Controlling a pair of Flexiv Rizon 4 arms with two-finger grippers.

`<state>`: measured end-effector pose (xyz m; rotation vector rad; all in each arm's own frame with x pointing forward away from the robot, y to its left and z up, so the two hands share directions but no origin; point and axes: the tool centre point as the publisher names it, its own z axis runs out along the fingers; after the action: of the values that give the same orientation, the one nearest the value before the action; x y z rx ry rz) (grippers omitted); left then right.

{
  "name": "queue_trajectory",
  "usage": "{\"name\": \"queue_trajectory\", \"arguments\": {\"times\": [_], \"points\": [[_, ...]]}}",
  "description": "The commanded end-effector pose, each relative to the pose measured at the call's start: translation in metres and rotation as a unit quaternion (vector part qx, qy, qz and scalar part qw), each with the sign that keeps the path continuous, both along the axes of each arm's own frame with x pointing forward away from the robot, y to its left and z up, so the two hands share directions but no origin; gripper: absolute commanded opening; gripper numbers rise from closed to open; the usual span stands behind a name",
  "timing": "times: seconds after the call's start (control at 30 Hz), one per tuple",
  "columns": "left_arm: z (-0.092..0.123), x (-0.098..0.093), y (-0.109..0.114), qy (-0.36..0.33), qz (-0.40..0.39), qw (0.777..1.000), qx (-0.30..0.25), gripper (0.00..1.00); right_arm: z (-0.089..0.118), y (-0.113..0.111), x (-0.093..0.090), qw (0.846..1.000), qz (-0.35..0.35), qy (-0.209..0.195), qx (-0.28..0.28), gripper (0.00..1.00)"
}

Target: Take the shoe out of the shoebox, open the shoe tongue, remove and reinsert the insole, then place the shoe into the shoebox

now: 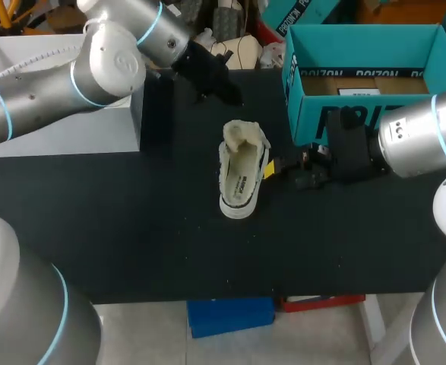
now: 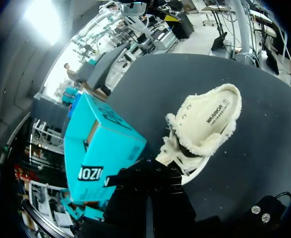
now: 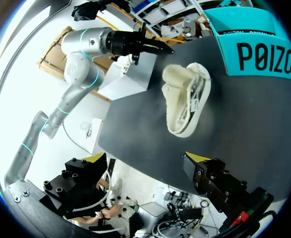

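Shoe [image 1: 240, 179]: cream, fleecy lining, on matte blk table [image 1: 131, 228].

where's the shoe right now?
Head view: the shoe sits sole-down mid-table on the black table, just left of the teal shoebox, outside it.

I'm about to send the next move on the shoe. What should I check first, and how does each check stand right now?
1. Shoe out of the shoebox and on the table: ok.
2. Shoe upright on its sole, opening facing up: ok.
3. Insole inside the shoe: ok. Whether it lies fully flat: cannot tell.
4. Right tool open, holding nothing and held well above the table, clear of the shoe: ok.
5. Left tool apart from the shoe: ok.
6. Shoebox top open to receive the shoe: ok.
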<state>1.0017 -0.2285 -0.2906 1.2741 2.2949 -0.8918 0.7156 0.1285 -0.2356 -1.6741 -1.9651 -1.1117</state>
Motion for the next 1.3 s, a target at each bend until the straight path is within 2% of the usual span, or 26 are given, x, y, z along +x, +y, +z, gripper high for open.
{"name": "queue_trajectory", "arguments": {"times": [0.03, 0.2, 0.37, 0.63, 0.77, 1.0, 1.1, 1.23, 1.3], "points": [[-0.004, 0.005, -0.018, 0.034, -0.057, 0.996, 0.062, 0.00, 0.000, 0.001, 0.000, 1.000, -0.001, 0.000, -0.002, 1.00], [-0.012, -0.006, -0.019, 0.046, -0.118, 0.985, 0.115, 0.00, 0.000, 0.001, 0.000, 1.000, -0.001, 0.000, -0.002, 1.00], [-0.023, -0.037, -0.011, 0.057, -0.140, 0.978, 0.141, 0.00, 0.000, 0.001, 0.000, 1.000, -0.001, 0.000, -0.002, 1.00], [-0.044, -0.074, 0.003, 0.074, -0.158, 0.973, 0.154, 0.00, 0.000, 0.001, 0.000, 1.000, -0.001, 0.000, -0.002, 1.00], [-0.050, -0.085, 0.004, 0.077, -0.163, 0.971, 0.156, 0.00, 0.000, 0.001, 0.000, 1.000, -0.001, 0.000, -0.002, 1.00], [-0.072, -0.096, -0.001, 0.087, -0.171, 0.968, 0.161, 0.00, 0.000, 0.001, 0.000, 1.000, -0.001, 0.000, -0.002, 1.00], [-0.074, -0.098, -0.004, 0.084, -0.175, 0.969, 0.155, 0.00, 0.000, 0.001, 0.000, 1.000, -0.001, 0.000, -0.002, 1.00], [-0.056, -0.091, -0.005, 0.048, -0.167, 0.976, 0.132, 0.00, 0.000, 0.001, 0.000, 1.000, -0.001, 0.000, -0.002, 1.00], [-0.044, -0.080, -0.002, 0.010, -0.158, 0.980, 0.119, 0.00, 0.000, 0.001, 0.000, 1.000, -0.001, 0.000, -0.002, 1.00]]}}
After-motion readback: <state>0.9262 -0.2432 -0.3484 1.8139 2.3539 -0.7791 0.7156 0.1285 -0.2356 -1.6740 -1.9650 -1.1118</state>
